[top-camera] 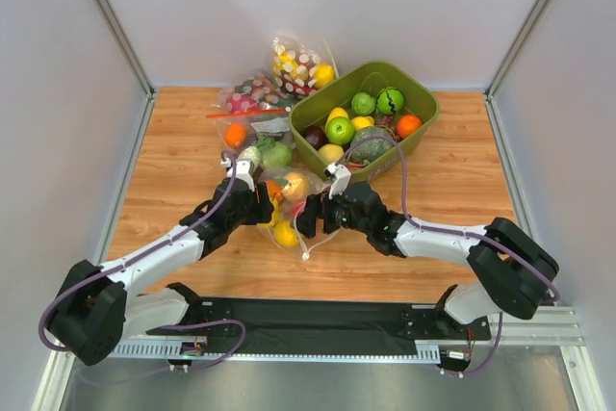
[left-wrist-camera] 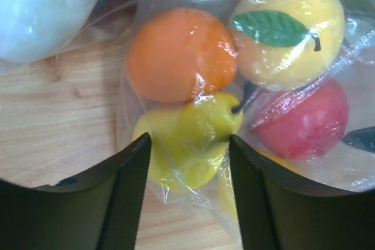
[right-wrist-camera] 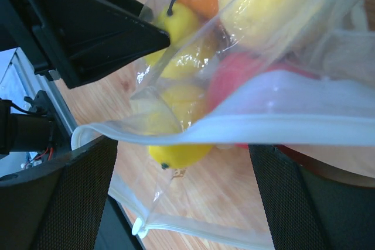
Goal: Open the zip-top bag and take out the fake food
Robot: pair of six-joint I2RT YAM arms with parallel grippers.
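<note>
A clear zip-top bag (top-camera: 289,211) with a pale zip strip (right-wrist-camera: 263,127) lies mid-table between both grippers; no dots show on it. It holds the fake food: an orange (left-wrist-camera: 179,54), a yellow fruit with a green leaf (left-wrist-camera: 293,27), a red one (left-wrist-camera: 304,121) and a yellow pear (left-wrist-camera: 187,130). My left gripper (top-camera: 268,207) (left-wrist-camera: 188,139) is open, its jaws astride the bag's closed end at the pear. My right gripper (top-camera: 310,217) (right-wrist-camera: 181,144) is open at the bag's mouth. The mouth gapes, and a yellow lemon (right-wrist-camera: 176,155) shows there.
A green bin (top-camera: 375,66) of fruit stands at the back right. A polka-dotted bag (top-camera: 298,64), a bag with a red zip strip (top-camera: 245,108) and a bag of white and green vegetables (top-camera: 268,153) lie behind. Walls close three sides.
</note>
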